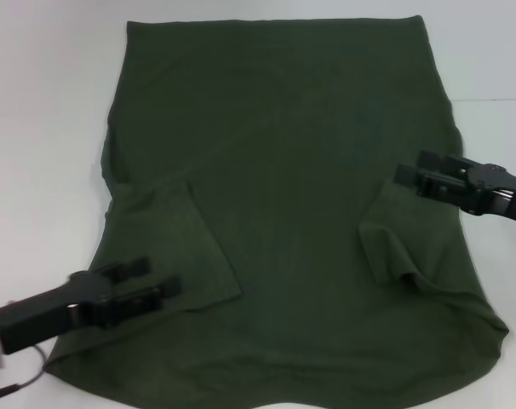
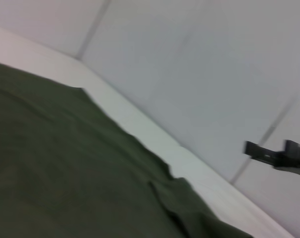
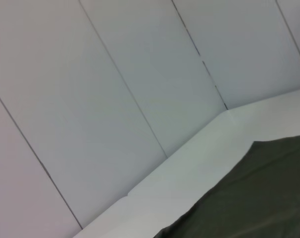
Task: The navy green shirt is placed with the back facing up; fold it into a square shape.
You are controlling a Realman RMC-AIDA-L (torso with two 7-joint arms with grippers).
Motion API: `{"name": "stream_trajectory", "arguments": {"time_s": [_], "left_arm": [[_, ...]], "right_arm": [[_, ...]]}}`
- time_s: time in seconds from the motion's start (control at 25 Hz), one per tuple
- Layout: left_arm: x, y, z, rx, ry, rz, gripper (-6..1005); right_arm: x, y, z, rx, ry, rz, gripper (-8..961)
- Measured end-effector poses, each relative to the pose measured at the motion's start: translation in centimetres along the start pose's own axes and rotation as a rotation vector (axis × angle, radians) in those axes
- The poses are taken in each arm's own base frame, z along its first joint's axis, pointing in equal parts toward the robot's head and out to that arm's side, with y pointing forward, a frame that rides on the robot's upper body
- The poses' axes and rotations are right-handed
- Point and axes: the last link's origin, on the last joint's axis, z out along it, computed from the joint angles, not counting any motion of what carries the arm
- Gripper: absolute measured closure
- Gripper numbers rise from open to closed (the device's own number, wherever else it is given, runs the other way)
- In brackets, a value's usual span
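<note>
Shirt (image 1: 301,170) lies flat on the white table (image 1: 37,128), sleeves folded in. Left gripper (image 1: 160,279) hovers open above the left sleeve; right gripper (image 1: 409,170), open and empty, by the right edge.

Plain olive-green shirt (image 1: 292,170), white table (image 1: 45,102)

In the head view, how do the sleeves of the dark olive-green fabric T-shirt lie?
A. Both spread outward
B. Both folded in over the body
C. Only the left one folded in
B: both sleeves lie folded onto the dark olive-green fabric T-shirt, one near the left gripper, one near the right gripper.
</note>
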Motion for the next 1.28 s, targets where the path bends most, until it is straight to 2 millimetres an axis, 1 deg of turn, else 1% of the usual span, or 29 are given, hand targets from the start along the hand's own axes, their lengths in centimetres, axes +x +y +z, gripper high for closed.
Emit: {"name": "stream_trajectory", "arguments": {"time_s": [0.12,0.24,0.4,0.52,0.68,0.72,0.76,0.84,1.0,1.2,1.28], "left_arm": [[0.0,-0.5,-1.6,0.049,0.006,-0.038,79],[-0.3,-0.7,-2.8,0.083,-0.008,-0.059,79],[-0.9,-1.2,-4.6,0.138,-0.028,-0.092,79],[-1.5,-1.3,-5.6,0.165,-0.027,-0.107,80],[-1.9,-1.3,-6.6,0.187,-0.028,-0.108,80],[-2.0,-1.3,-6.8,0.191,-0.034,-0.104,80],[-2.1,-1.3,-7.0,0.194,-0.038,-0.1,80],[-2.2,-1.3,-7.2,0.201,-0.046,-0.092,80],[-2.4,-1.4,-7.5,0.213,-0.06,-0.076,80],[-2.7,-1.5,-7.5,0.223,-0.084,-0.062,79],[-2.8,-1.6,-7.5,0.23,-0.099,-0.06,79]], "right_arm": [[0.0,0.1,0.4,-0.002,-0.002,-0.024,38],[-0.2,0.1,1.0,-0.007,0.003,-0.044,38],[-0.5,0.2,1.6,-0.016,0.007,-0.045,39],[-0.6,0.3,1.8,-0.022,-0.002,-0.043,39],[-0.9,-0.1,2.0,-0.003,0.018,0.012,39],[-0.9,-0.2,2.1,-0.002,0.044,0.023,39],[-1.0,-0.4,2.2,-0.004,0.108,0.034,39],[-1.1,-0.5,2.2,-0.006,0.139,0.037,39],[-1.6,-0.6,2.3,-0.027,0.285,0.042,39],[-1.8,0.1,2.6,-0.092,0.452,0.031,39],[-1.9,0.4,2.8,-0.101,0.483,0.024,40]]}}
